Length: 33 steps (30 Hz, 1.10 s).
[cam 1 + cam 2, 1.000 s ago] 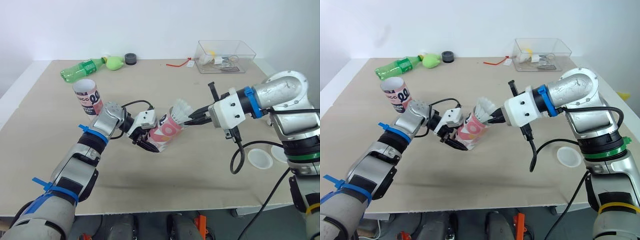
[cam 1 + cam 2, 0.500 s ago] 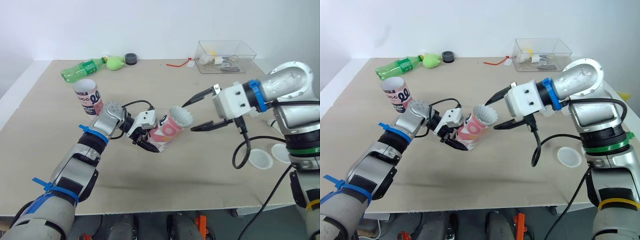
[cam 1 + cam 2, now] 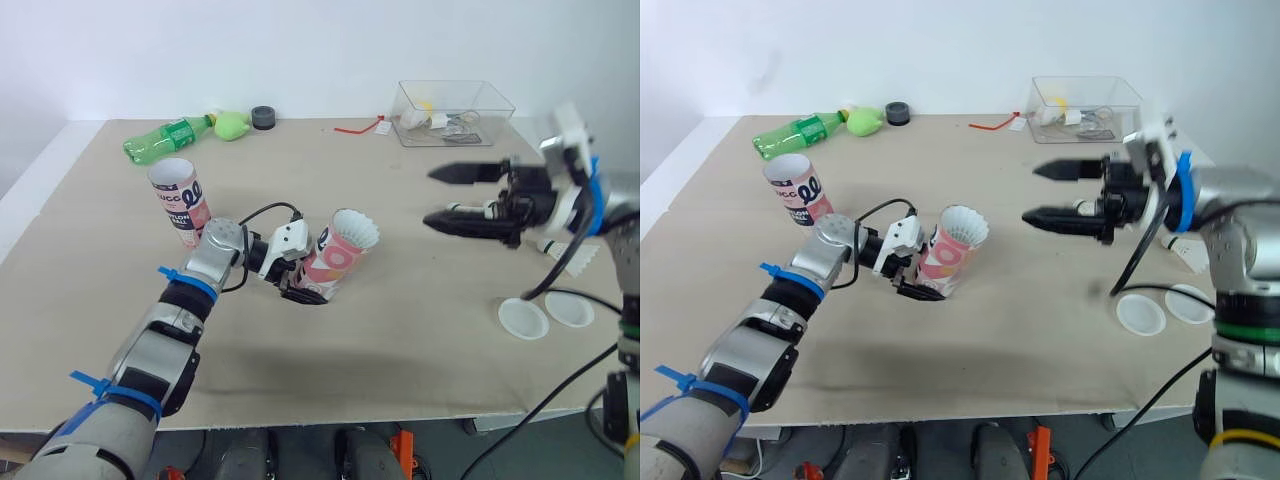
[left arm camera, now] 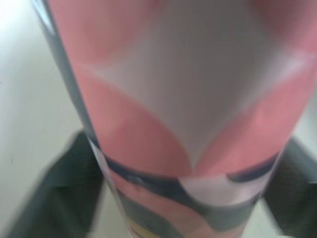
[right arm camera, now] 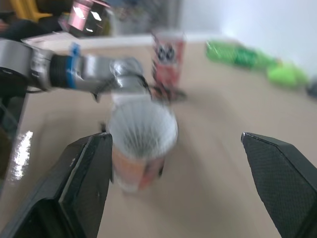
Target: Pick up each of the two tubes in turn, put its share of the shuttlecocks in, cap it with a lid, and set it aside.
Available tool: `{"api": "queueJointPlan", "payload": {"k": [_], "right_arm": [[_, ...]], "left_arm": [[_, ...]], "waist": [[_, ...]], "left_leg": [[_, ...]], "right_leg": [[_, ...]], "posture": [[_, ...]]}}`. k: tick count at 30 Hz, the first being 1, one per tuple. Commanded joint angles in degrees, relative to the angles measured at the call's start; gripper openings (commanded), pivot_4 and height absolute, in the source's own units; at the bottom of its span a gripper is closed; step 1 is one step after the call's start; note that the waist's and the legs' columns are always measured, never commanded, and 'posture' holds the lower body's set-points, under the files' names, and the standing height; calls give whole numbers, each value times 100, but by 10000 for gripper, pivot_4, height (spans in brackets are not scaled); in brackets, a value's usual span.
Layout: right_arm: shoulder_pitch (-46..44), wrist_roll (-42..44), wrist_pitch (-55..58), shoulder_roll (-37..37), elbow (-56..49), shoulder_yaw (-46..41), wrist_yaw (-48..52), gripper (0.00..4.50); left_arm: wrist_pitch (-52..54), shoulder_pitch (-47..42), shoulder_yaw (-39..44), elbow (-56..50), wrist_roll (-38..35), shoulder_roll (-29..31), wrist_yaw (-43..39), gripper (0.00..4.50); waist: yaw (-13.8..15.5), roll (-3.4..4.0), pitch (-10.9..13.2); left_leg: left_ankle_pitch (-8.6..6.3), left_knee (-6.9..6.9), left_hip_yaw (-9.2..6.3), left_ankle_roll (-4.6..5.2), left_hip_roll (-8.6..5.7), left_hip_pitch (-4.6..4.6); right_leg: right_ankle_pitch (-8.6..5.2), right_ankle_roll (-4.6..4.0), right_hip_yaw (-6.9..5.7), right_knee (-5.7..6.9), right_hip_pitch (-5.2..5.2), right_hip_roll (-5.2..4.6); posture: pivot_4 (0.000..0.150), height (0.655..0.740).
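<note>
The left arm stretches forward and low, its left gripper loosening around the lower end of a tilted tube. The right arm is held higher. Its right gripper is spread wide and empty, with the fingers pointing toward the left one, well apart from it.

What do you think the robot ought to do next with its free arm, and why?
Probably lower the right gripper to a white lid on the table. That gripper hangs open and empty, while the left gripper loosens around the tilted pink tube, with a shuttlecock showing its feathers right at the mouth, so capping looks due.
</note>
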Motion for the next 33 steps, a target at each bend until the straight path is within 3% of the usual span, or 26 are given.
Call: {"api": "queueJointPlan", "payload": {"k": [1, 9, 20, 25, 29, 33], "right_arm": [[100, 129, -63, -87, -493, -392, -286, 45000], [102, 238, 45, -238, -694, -368, -344, 45000], [-1245, 48, -174, -348, -665, 585, 550, 45000], [-1738, -85, -355, -170, -416, 908, 827, 45000], [-1950, -361, -597, -269, -367, 1264, 1323, 45000], [-2427, -1485, -1915, -374, 116, 1994, 1677, 45000]], "left_arm": [[-161, 515, 193, -460, -222, -139, 328, 44557], [-469, 1479, 179, -971, -240, -777, 1290, 44557], [-655, 1301, 233, -965, -356, -881, 1372, 44557], [-751, 1267, 209, -920, -331, -757, 1264, 28995], [-867, 1271, 129, -915, -250, -640, 1183, 26895], [-1159, 1212, 12, -870, -116, -510, 1075, 26895]], "waist": [[-21, 4, 0], [12, 5, -1], [-5, 6, 0], [-1, 6, 0], [-1, 6, 0], [-2, 8, 1]], "left_leg": [[0, 0, 5, 0, 0, 2], [10, 9, -5, 6, -3, 11], [15, 12, 12, 15, -3, 8], [15, 5, 7, 15, 3, 6], [12, 5, 9, 15, 0, 2], [10, 5, 11, 14, -1, 2]], "right_leg": [[1, 2, 3, 0, -1, 1], [11, 16, 4, -2, 16, 3], [19, 1, 4, -17, 8, -6], [23, 3, -3, -16, 6, 0], [24, 5, -2, -18, 4, -5], [21, 1, -6, -18, 2, -8]], "posture": [[1500, 7400], [1500, 7400], [1500, 7400], [1500, 7400], [1500, 7400], [1500, 7400]]}}
